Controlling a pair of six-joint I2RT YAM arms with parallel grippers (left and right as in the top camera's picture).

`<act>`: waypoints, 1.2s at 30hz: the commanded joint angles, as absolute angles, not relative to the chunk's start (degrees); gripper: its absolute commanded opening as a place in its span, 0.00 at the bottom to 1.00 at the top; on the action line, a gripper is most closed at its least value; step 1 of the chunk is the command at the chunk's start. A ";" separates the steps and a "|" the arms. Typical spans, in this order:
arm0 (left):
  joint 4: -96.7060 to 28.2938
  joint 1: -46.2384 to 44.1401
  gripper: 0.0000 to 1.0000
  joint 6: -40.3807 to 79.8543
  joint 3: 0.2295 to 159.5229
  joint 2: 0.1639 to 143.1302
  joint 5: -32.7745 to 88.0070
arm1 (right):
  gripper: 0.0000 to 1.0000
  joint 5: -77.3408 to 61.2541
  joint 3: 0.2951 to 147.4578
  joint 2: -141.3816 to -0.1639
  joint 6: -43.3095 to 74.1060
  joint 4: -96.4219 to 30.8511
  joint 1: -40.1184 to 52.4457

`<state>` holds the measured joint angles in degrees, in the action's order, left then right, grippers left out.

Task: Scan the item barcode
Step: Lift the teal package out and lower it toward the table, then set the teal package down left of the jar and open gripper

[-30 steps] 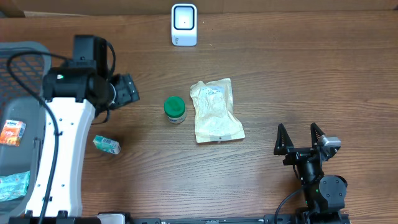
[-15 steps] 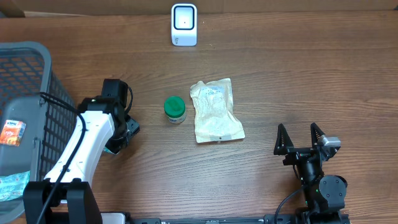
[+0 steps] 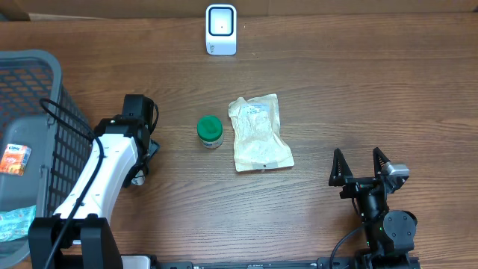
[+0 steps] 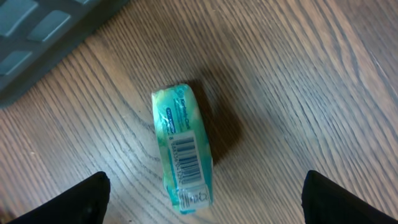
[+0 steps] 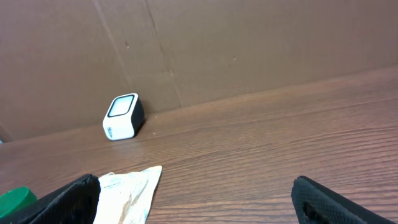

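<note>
So far nothing has been scanned. The pack [image 4: 181,149] is not yet gripped by the left pincer [image 4: 205,186], spread apart over it. The right pincer [image 3: 361,166] is spread apart too.

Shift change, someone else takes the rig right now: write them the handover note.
Left gripper: open, poised over the teal packet, which lies on the table beside the gray basket, barcode up; not gripped.
Right gripper: open, empty, parked near right.
White scanner stands at the far edge; green-lidded jar and cream pouch sit mid-table.
Done: approach only.
Left: grip the packet, present its barcode to the scanner.
</note>
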<state>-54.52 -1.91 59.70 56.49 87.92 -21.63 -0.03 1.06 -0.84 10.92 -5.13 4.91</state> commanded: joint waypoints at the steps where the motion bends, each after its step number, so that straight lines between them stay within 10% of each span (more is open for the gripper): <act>1: -53.34 -2.28 0.80 61.78 53.91 88.05 -23.55 | 1.00 -0.30 0.47 -0.16 11.14 -4.78 4.80; 7: -46.41 -2.28 0.75 61.73 48.25 88.84 -23.49 | 1.00 -0.30 0.47 -0.16 11.14 -4.78 4.80; 16: -41.74 -2.28 0.31 61.73 45.23 88.84 -21.30 | 1.00 -0.30 0.47 -0.16 11.14 -4.78 4.80; 18: -41.93 -2.28 0.04 61.69 45.08 88.84 -19.73 | 1.00 -0.30 0.45 -0.16 11.14 -4.78 4.80; 36: -39.90 -2.44 0.04 24.21 59.11 88.68 10.70 | 1.00 -0.30 0.45 -0.16 11.14 -4.78 4.80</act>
